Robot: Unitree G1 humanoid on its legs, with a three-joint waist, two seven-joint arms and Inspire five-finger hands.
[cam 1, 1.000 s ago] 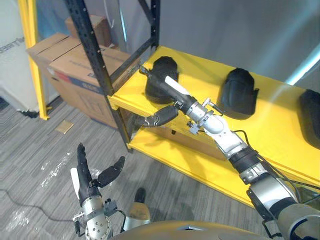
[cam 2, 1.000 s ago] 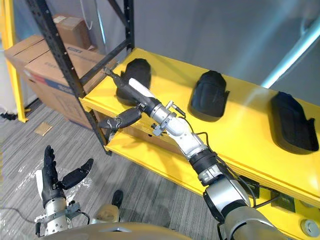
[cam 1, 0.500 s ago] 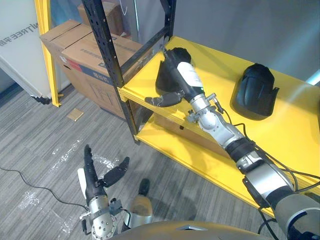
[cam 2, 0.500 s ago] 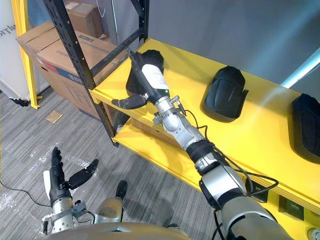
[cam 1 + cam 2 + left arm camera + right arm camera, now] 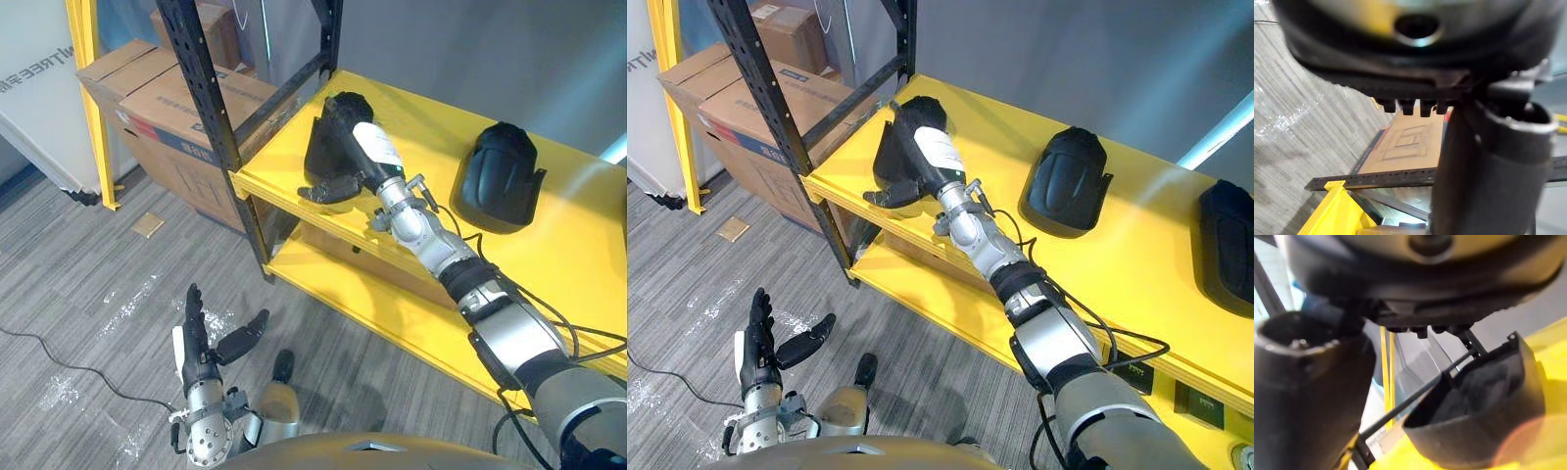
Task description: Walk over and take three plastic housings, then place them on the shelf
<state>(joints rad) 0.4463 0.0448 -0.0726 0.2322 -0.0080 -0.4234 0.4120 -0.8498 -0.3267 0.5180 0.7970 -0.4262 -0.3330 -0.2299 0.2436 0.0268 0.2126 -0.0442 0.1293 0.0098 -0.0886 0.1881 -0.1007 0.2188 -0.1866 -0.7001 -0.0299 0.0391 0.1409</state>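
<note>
Moving just over the leftmost plastic housing point(image 5: 321, 142) on the yellow shelf point(image 5: 421, 113), the right hand point(image 5: 374, 152) is open, fingers straight, gripping nothing. The middle housing point(image 5: 502, 176) and rightmost housing point(image 5: 1227, 245) are sitting on the same shelf. The left hand point(image 5: 201, 343) is hanging open over the floor. A black rack upright point(image 5: 211, 108) is standing beside the leftmost plastic housing.

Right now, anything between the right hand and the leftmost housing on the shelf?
Nothing visible. The right hand is just over the leftmost housing on the yellow shelf; the black rack post stands aside.
</note>
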